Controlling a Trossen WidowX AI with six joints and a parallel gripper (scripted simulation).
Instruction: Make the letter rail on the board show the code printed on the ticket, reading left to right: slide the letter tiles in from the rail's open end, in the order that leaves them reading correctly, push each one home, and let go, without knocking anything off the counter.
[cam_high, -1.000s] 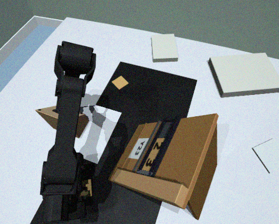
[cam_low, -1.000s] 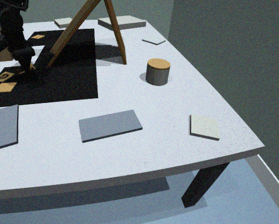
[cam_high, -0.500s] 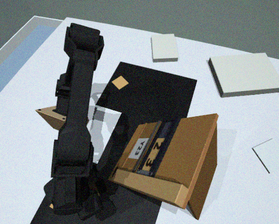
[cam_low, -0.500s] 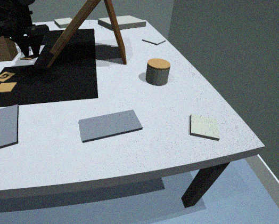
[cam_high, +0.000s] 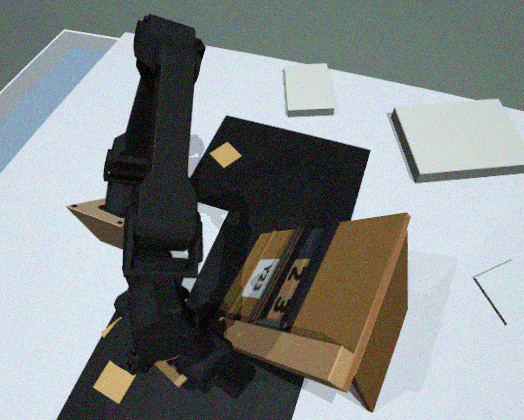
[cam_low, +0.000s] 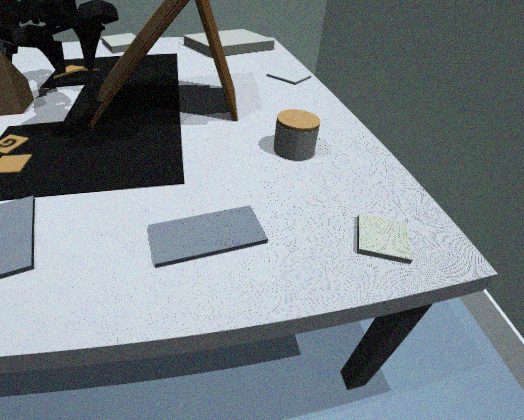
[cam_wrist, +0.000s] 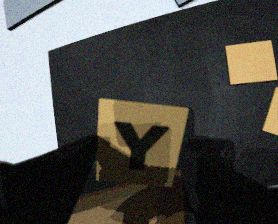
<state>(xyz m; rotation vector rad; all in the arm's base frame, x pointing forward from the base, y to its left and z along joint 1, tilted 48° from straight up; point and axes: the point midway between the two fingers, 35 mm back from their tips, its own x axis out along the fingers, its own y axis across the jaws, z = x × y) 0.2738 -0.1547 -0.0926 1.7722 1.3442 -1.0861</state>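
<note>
The board (cam_high: 350, 280) (cam_low: 142, 52), brown wood, stands tilted on the bench. Its dark letter rail (cam_high: 320, 242) carries two tan tiles lettered in black, the "2" tile (cam_high: 298, 270) and the "3" tile (cam_high: 281, 306), side by side and reading 2 then 3. Alongside the rail, the white ticket (cam_high: 261, 278) shows Y23. The square tan Y tile (cam_high: 171, 372) (cam_low: 77, 74) (cam_wrist: 142, 142) is gripped in the pincer (cam_wrist: 139, 145), off the rail, its black letter visible and partly shadowed. The tan G tile (cam_low: 12, 143) lies flat on the dark mat.
</note>
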